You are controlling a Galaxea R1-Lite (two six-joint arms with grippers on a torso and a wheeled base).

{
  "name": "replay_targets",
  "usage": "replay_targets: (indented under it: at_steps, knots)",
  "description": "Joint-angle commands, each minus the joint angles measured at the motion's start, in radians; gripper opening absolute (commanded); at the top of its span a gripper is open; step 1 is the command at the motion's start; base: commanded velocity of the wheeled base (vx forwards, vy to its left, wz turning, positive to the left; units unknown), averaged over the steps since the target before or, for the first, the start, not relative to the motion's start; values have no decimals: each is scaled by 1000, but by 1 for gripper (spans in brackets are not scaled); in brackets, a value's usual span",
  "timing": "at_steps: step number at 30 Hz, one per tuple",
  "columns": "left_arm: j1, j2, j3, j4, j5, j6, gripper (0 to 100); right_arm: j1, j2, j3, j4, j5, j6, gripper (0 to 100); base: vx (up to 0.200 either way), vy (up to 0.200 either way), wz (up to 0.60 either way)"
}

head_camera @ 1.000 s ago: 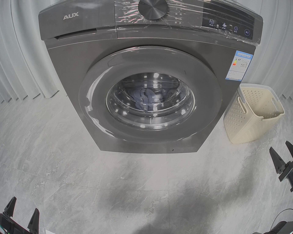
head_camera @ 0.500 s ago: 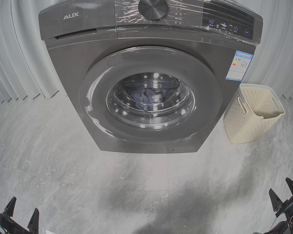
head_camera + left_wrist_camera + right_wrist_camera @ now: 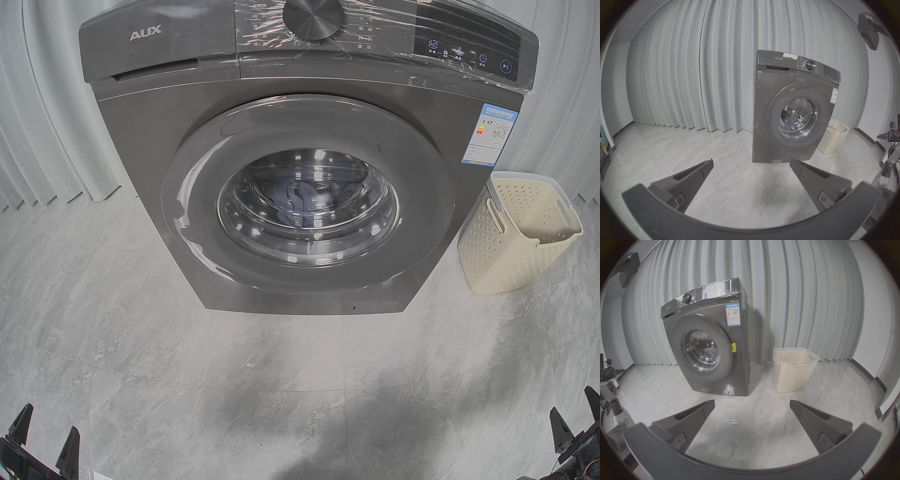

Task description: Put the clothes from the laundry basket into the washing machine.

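Both sets of jaws hang open and empty. The right jaws have drawn back from the basket (image 3: 494,256), which looks empty; clothes (image 3: 300,203) lie inside the washer (image 3: 144,125) behind its shut door (image 3: 200,187). Task likely done.

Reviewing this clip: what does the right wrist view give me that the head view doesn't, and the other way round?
Right wrist view: the yellow tab at the door's edge and the machine's side panel. Head view: bluish clothes behind the door glass, and the left gripper low down, jaws open. Shared: the washing machine with its door shut, the cream laundry basket on the floor beside it, looking empty, and the right gripper, jaws open.
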State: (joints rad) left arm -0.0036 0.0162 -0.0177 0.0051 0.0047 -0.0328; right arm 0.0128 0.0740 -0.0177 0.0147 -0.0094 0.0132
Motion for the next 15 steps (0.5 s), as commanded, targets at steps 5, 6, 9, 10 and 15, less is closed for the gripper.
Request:
replay_targets:
  at_steps: [5,6,9,10,15]
  knots:
    - [1,-12,16,-4,-2,10,100,-20,-60,18,-16,-1,-4,100,0,0,0]
    - [1,-12,16,-4,-2,10,100,-20,-60,18,-16,3,-13,100,0,0,0]
    - [1,-12,16,-4,-3,14,100,-16,-60,18,-18,-1,-2,100,0,0,0]
    - [1,-12,16,-4,-3,16,100,-17,-60,18,-16,-1,-2,100,0,0,0]
    - [4,-13,16,-2,-15,48,100,-13,-62,16,-19,5,-12,100,0,0,0]
